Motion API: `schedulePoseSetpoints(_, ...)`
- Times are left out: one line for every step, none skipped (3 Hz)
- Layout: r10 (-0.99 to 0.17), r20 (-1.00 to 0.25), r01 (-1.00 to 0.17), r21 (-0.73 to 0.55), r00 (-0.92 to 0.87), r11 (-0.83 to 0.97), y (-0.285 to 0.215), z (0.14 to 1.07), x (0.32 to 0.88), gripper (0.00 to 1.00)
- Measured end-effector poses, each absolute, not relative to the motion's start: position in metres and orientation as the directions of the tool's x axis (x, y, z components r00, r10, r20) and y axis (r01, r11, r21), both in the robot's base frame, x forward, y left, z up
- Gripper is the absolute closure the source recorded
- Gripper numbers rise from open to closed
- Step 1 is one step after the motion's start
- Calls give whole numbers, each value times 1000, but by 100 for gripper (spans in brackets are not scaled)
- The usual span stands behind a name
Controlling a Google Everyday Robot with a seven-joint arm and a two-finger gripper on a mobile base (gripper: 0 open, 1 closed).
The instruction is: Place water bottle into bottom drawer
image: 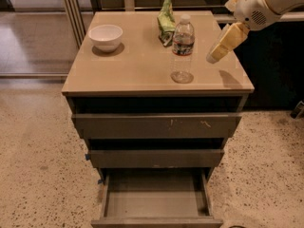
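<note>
The water bottle stands upright on the cabinet top, right of centre; it is clear, with a white cap and a dark label band. The gripper hangs over the top's right part, to the right of the bottle and apart from it, pointing down-left from the white arm. The bottom drawer is pulled out at the cabinet's foot, and its flat floor is bare.
A white bowl sits at the top's back left. A green foil snack bag stands just behind the bottle. The upper drawer front with white scuffs and the middle drawer stick out slightly. Speckled floor surrounds the cabinet.
</note>
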State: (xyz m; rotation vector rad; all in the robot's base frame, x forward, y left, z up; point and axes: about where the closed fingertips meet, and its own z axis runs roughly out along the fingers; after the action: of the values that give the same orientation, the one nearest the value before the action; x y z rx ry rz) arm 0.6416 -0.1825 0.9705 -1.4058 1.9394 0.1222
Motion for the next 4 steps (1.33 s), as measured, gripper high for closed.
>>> schedulePoseSetpoints(-770, -623, -857, -316, -136, 406, -180, 972, 649, 0)
schedulePoseSetpoints(-750, -645, -865, -283, -148, 414, -180, 964, 647, 0)
schedulePoseSetpoints(-716, -683, -880, -240, -147, 409, -168, 957, 652, 0)
schedulePoseSetpoints(-687, -716, -894, -216, -128, 392, -150, 954, 661, 0)
